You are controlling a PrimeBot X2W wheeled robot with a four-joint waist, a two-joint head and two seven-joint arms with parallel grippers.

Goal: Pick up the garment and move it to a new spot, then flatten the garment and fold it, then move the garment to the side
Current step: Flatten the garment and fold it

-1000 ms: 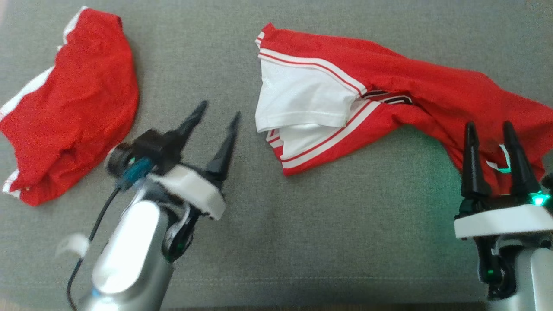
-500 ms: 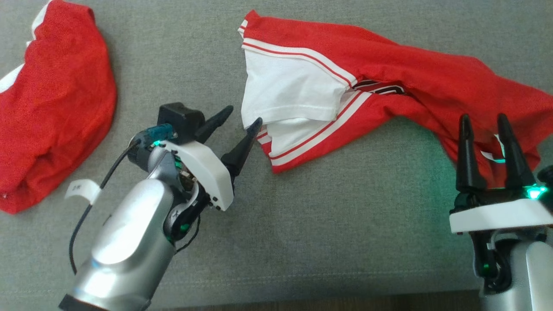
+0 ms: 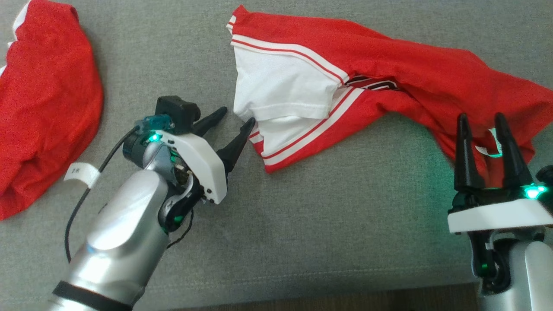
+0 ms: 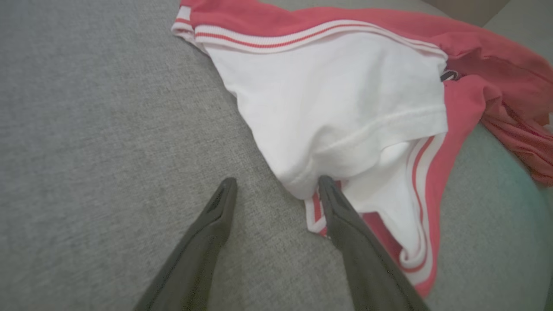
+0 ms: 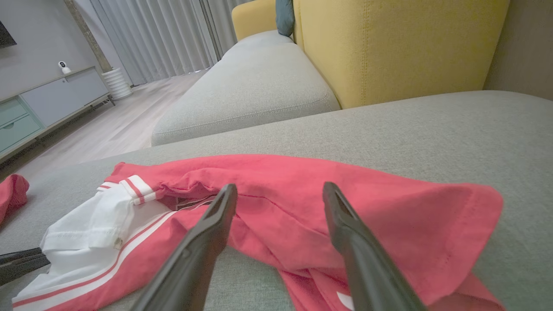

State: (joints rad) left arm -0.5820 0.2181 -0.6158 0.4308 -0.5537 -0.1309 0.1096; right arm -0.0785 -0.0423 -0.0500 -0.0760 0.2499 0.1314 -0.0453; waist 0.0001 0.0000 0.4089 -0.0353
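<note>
The left gripper [image 3: 238, 115] sits right at the near-left corner of the garment [image 3: 389, 65], fingers spread wide and empty. The garment lies crumpled and stretched across the grey sofa cushion [image 3: 324, 224], with its white sleeve [image 3: 281, 90] folded over at the left end and a red bulk trailing off to the right. In the left wrist view, 1 finger tip is at the sleeve's lowest corner and the other is out over bare cushion. It looks to be touching the fabric, though the angle makes that hard to confirm.

The right gripper [image 3: 481, 116] hovers at the garment's far right end, also wide open with nothing held, its 2 fingers over the bunched red cloth.

The step in hand looks like the first pickup. To do it well, the left gripper likely needs to push a little further in so both fingers straddle the hem rather than 1 skating beside it. It should pinch the striped edge along with the sleeve, or the loose top layer may lift alone. The right should bite low into the fold, and both should rise together to keep the cloth level. A second red garment [image 3: 47, 99] lies well apart on the left, worth steering clear of.
</note>
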